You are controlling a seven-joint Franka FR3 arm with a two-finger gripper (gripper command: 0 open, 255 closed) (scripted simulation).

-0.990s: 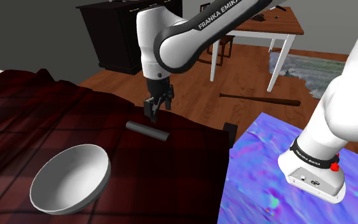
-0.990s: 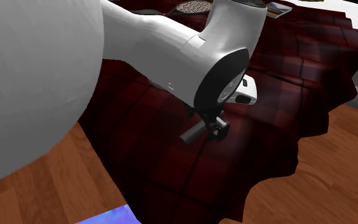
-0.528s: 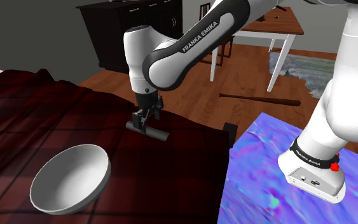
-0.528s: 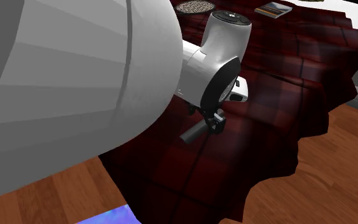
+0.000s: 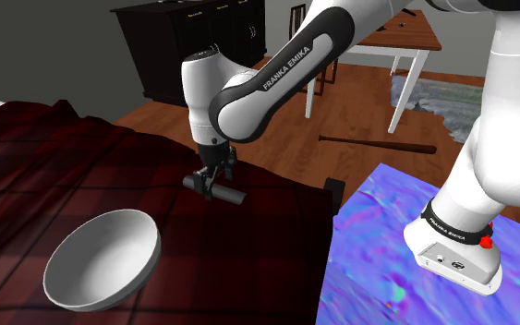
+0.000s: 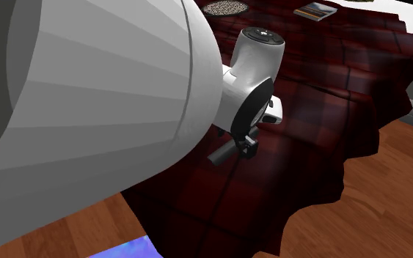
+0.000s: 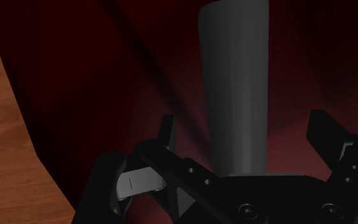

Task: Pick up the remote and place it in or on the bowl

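A dark grey bar-shaped remote [image 5: 231,195] lies on the dark red plaid bed cover [image 5: 54,175], near the cover's edge. My black gripper [image 5: 209,182] is down at the remote's end, open, with one finger on each side of it. In the wrist view the remote [image 7: 234,83] runs between the fingers [image 7: 166,130], with gaps on both sides. The gripper [image 6: 249,144] and remote [image 6: 223,153] also show in the second exterior view. A pale grey bowl [image 5: 101,258] sits on the cover toward the shoulder view's lower left; the bowl does not show in the second exterior view.
The blue-purple stand [image 5: 405,249] is at the shoulder view's lower right. Wooden floor beyond the bed holds a baseball bat [image 5: 378,145], a white-legged table [image 5: 398,37] and a dark dresser [image 5: 188,51]. A book [image 6: 315,10] lies far up the bed.
The gripper has moved toward the shoulder view's left and come down over the remote's end, staying open. The remote and bowl have not moved.
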